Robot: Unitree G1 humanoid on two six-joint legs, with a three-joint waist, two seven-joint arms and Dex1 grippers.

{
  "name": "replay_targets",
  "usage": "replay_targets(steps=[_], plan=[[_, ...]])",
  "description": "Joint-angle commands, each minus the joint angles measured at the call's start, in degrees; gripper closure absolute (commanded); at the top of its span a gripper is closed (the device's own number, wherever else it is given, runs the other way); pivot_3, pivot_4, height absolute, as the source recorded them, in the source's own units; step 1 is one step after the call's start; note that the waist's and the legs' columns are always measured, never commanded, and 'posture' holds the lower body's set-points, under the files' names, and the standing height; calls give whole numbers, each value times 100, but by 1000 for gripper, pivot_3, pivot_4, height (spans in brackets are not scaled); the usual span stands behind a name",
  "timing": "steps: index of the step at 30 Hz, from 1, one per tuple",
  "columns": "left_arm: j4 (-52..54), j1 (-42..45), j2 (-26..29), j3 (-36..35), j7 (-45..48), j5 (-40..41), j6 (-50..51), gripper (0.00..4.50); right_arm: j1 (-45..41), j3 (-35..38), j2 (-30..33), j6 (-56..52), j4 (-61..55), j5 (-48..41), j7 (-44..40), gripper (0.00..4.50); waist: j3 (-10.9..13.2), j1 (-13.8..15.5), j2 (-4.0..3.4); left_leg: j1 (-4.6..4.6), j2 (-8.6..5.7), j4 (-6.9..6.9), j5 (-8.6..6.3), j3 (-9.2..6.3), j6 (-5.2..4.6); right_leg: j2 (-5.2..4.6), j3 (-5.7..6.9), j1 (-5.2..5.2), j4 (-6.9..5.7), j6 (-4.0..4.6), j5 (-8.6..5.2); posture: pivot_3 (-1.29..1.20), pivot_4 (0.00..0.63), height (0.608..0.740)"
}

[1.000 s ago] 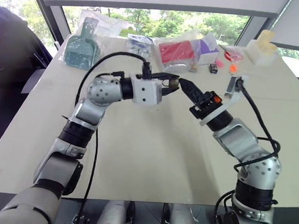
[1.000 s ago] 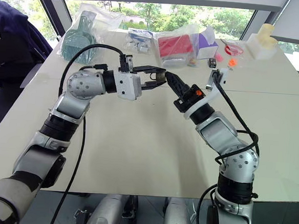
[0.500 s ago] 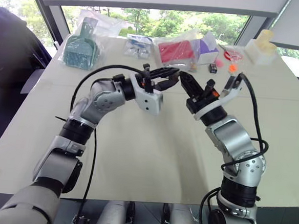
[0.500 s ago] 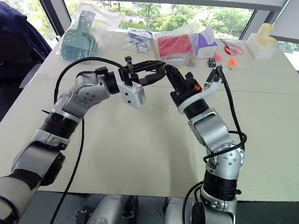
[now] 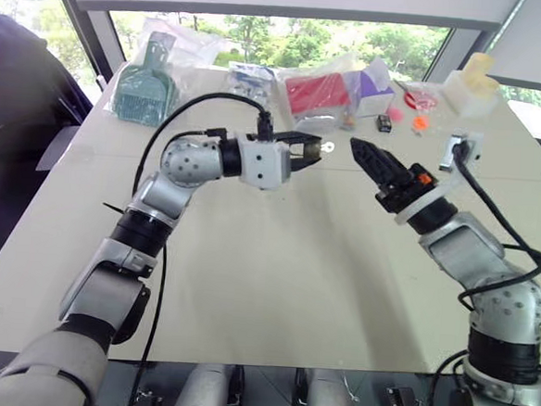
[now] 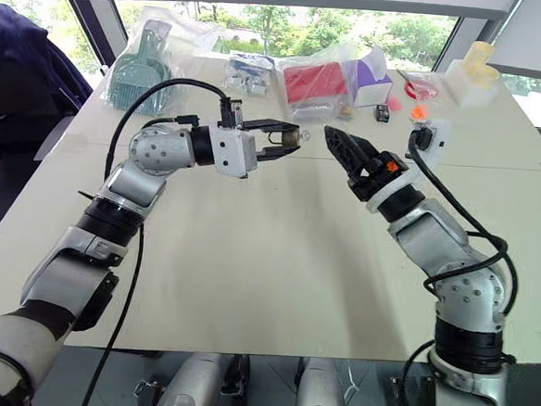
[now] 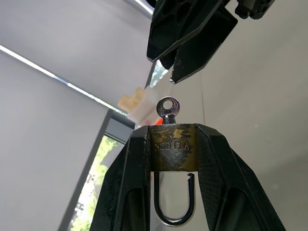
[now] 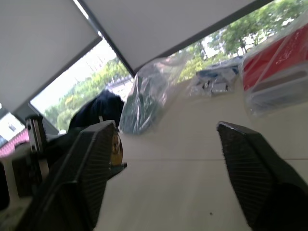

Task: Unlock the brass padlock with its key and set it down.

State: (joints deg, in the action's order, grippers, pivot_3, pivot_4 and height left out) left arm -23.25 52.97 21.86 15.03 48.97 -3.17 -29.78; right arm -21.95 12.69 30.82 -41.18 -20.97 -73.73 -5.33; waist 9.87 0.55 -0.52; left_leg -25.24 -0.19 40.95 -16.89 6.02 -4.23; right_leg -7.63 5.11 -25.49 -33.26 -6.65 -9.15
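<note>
Pinching the brass padlock level, left end effector, key inserted, right end effector spread, just beside.

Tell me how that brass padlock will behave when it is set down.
The padlock, pinched in the left tool, looks like solid metal: probably stiff and heavy for its size. Its open shackle may swing. The key sticking out could make it rest tilted.

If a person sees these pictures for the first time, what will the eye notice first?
First, the left gripper raised over the table, pinching the brass padlock; the key stands in the lock and the shackle hangs open. Facing it, a little apart, is the right gripper, open. Along the table's far edge lie bagged items, among them a red box.
</note>
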Motion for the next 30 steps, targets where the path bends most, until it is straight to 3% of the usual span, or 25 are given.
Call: replay_targets(steps=[1,19,22,28,30], plan=[[375,117,-29,-91,141,264,102,3771,-7,-27,108,-62,-165,203,-410,285,0,8,0,0,0,0,0,0,0,0,0,0,0,0,0,0,150,735],[776,-46,-102,105,107,26,-345,3771,-161,26,-479,-229,8,93,-621,285,0,15,0,-1,-2,4,0,-2,0,-2,0,2,2,1,0,0,150,735],[740,-30,-102,114,93,-1,-413,3771,-165,3,-500,-280,25,143,-577,1055,0,15,0,-1,-2,4,0,-2,0,-2,0,1,1,1,0,0,150,735],[652,42,-81,100,36,-109,-626,3771,-133,-53,-481,-483,19,57,-555,4268,0,16,0,-1,-2,3,0,-2,0,-2,0,1,1,1,0,0,150,735],[619,69,-72,94,9,-148,-703,3771,-127,-69,-465,-552,14,23,-565,4457,0,16,0,-1,-2,4,0,-2,0,-3,0,1,2,2,0,0,150,735]])
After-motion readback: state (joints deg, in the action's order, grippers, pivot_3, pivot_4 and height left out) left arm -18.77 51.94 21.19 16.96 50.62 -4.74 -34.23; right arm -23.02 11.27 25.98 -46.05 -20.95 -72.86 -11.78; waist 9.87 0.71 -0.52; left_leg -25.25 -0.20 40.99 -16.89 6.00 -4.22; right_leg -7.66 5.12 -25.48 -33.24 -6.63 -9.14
